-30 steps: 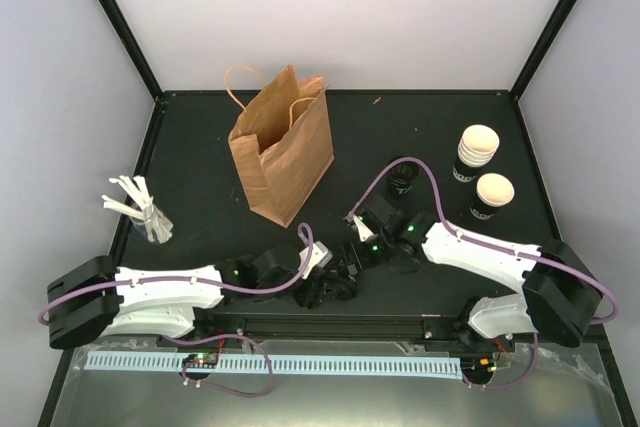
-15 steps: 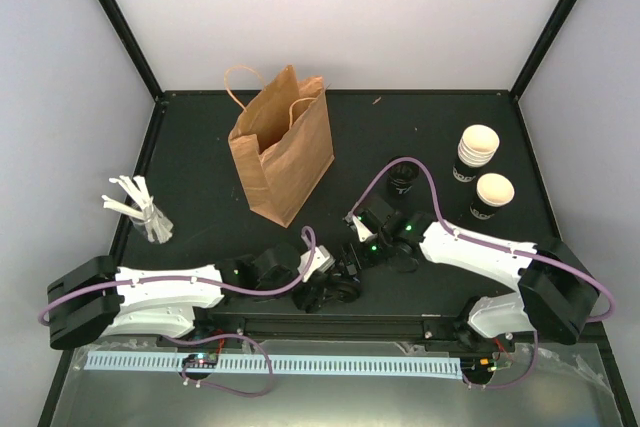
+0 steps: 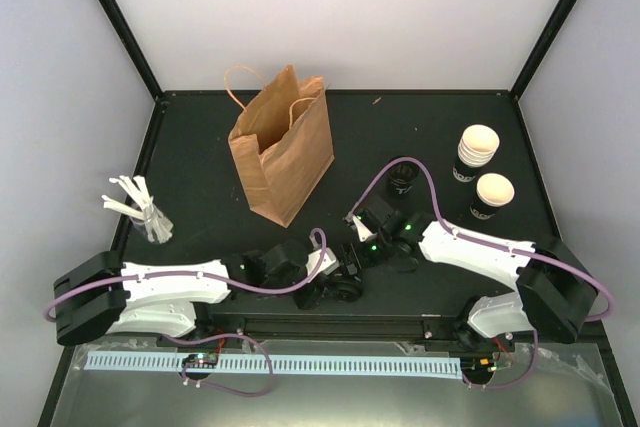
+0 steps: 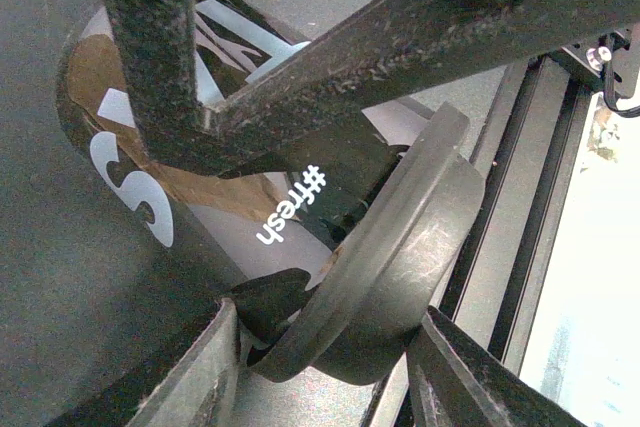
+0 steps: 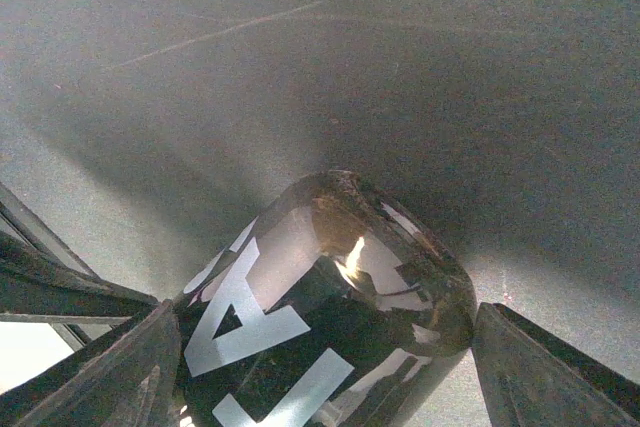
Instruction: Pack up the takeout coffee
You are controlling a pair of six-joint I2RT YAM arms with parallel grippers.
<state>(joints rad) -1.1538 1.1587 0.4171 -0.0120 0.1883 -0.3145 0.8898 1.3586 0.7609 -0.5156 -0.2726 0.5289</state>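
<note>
The takeout coffee (image 5: 330, 317), a black paper cup with white print, is lifted off the table, and my right gripper (image 5: 325, 357) is shut on its sides. In the left wrist view the same cup (image 4: 290, 202) shows "#fresh" lettering right behind a black lid (image 4: 400, 247). The left gripper (image 4: 320, 347) is shut on that lid, which stands tilted and edge-on between its fingers. From above, the left gripper (image 3: 335, 292) and right gripper (image 3: 357, 252) meet near the table's front centre. The cup's inside is hidden.
A brown paper bag (image 3: 283, 152) stands open at the back left. A stack of cups (image 3: 477, 152) and a single cup (image 3: 493, 195) are at the right. A dark cup (image 3: 402, 182) stands behind the right gripper. White stirrers (image 3: 135, 205) lie at the left.
The left arm has reached a little further right toward the cup, and its jaws have narrowed onto the lid. The right gripper has kept its hold and barely moved.
</note>
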